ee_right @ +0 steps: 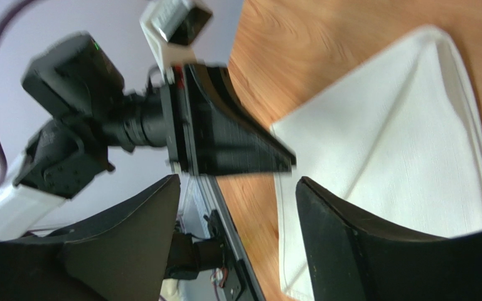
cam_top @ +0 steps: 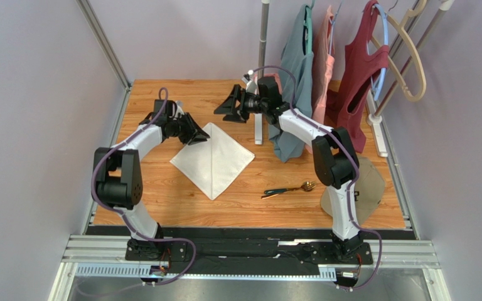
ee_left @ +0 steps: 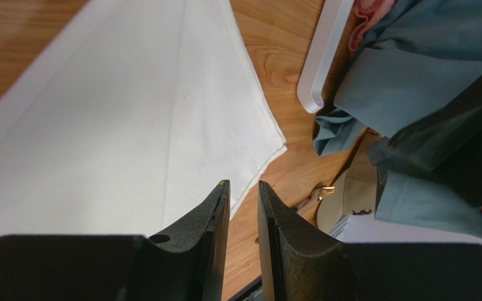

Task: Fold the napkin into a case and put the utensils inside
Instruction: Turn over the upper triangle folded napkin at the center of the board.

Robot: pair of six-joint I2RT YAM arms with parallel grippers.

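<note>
- White cotton, square and laid as a diamond: the white cloth napkin (cam_top: pixel 212 160) lies flat at the middle of the wooden counter (cam_top: pixel 162 207), with one straight crease running from its 12 o'clock corner to its 6 o'clock corner.
- My left hand (ee_left: pixel 243 188) hangs over the napkin's 11 o'clock edge. Its fingers are barely parted, a thin slit of wood shows between them, and they hold nothing.
- My right hand (ee_right: pixel 237 185) is raised at about 1 o'clock of the napkin, spread wide and empty, facing my left hand across the cloth.
- The utensils (cam_top: pixel 289 189), slim pieces with dark handles and gold heads, lie together on the bare counter at 4 o'clock of the napkin, apart from it. A beige cap (cam_top: pixel 369 182) sits just beyond them at 3 o'clock.
- I judge that I am in the folding step. The cloth shows a crease but no pocket, so the case is not yet made and the cutlery must wait.
- The next move calls for dropping my left fingers onto a corner or edge and pinching only the layer I mean to lift. My right hand would pin or take the opposite side so the cloth does not slide.
</note>
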